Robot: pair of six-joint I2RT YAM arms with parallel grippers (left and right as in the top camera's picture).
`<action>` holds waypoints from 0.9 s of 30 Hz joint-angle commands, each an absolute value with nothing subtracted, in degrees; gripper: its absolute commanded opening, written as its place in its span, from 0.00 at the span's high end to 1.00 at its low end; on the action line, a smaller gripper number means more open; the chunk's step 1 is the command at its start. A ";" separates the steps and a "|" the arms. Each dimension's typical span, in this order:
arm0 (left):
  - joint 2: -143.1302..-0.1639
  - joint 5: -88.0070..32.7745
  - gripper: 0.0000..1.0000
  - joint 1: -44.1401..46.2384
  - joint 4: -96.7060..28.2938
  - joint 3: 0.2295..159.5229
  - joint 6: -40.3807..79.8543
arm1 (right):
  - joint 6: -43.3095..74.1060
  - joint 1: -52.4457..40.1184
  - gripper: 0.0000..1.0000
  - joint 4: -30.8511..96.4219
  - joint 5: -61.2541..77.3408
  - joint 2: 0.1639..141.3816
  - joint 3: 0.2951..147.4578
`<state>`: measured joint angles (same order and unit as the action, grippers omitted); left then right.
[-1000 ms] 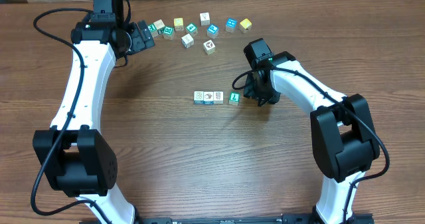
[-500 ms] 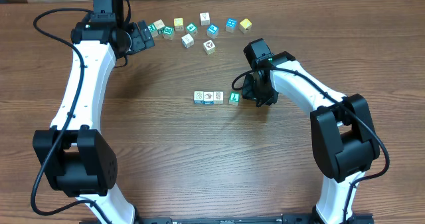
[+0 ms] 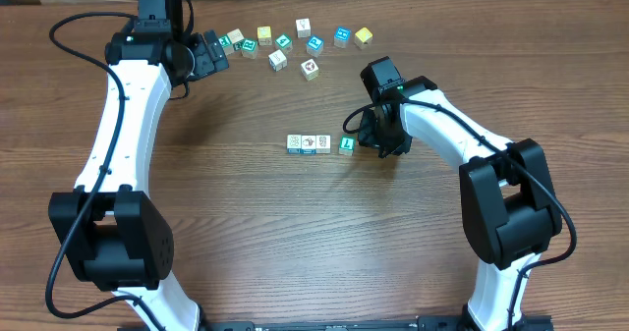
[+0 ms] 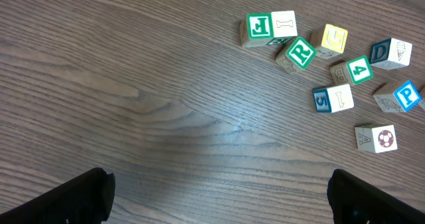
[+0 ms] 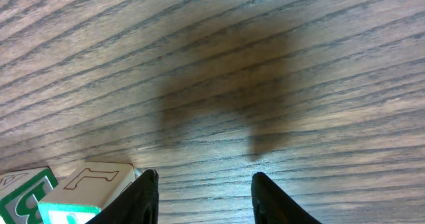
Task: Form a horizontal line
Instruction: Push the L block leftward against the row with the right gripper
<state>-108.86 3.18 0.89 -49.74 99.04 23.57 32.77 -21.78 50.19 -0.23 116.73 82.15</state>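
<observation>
The horizontal line (image 3: 316, 143) lies mid-table in the overhead view: three white-faced picture cubes touching, and a teal letter cube (image 3: 347, 144) a small gap to their right. My right gripper (image 3: 378, 141) is low over the table just right of the teal cube. In the right wrist view this gripper (image 5: 206, 201) is open with bare wood between its fingers. The teal cube (image 5: 93, 184) sits against the outside of the left finger (image 5: 143, 197). My left gripper (image 3: 211, 54) is open and empty at the back left, and its wrist view shows it (image 4: 219, 201) over bare wood.
Several loose letter and picture cubes (image 3: 295, 44) are scattered in an arc along the back of the table, from beside the left gripper to a yellow-faced one (image 3: 364, 36). The same cluster (image 4: 332, 64) shows in the left wrist view's upper right.
My right gripper has shifted slightly left toward the teal cube. The cubes and the left arm have not visibly moved.
</observation>
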 commanded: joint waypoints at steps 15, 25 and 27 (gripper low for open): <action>-108.51 2.96 0.00 1.19 -49.63 99.50 23.11 | 32.77 -21.89 0.86 50.06 -0.08 116.16 81.69; -108.51 2.96 0.00 1.19 -49.63 99.50 23.11 | 32.56 -21.89 0.96 50.06 -0.08 116.16 81.69; -108.51 2.96 0.00 1.19 -49.63 99.50 23.09 | 32.56 -21.89 0.96 50.06 -0.08 116.16 81.69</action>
